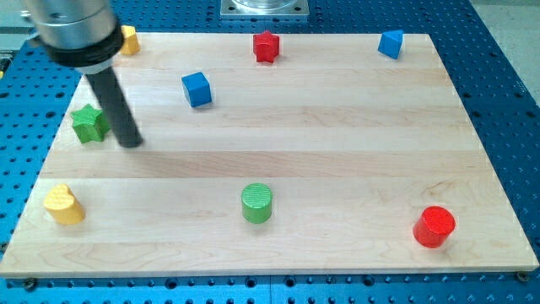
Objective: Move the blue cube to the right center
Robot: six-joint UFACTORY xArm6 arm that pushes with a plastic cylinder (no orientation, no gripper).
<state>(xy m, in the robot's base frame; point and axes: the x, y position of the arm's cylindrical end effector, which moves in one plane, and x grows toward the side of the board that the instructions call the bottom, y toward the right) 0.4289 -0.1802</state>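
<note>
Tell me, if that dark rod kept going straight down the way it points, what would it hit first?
Just the wooden board. My tip points down at bare wood, right beside the green star on the view's left. The blue cube sits up and to the right, off that line.

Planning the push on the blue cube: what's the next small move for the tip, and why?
Probably slide my tip toward the view's top, staying left of the blue cube. It now sits below and left of the cube, beside the green star; a rightward push needs it level with the cube's left face.
</note>
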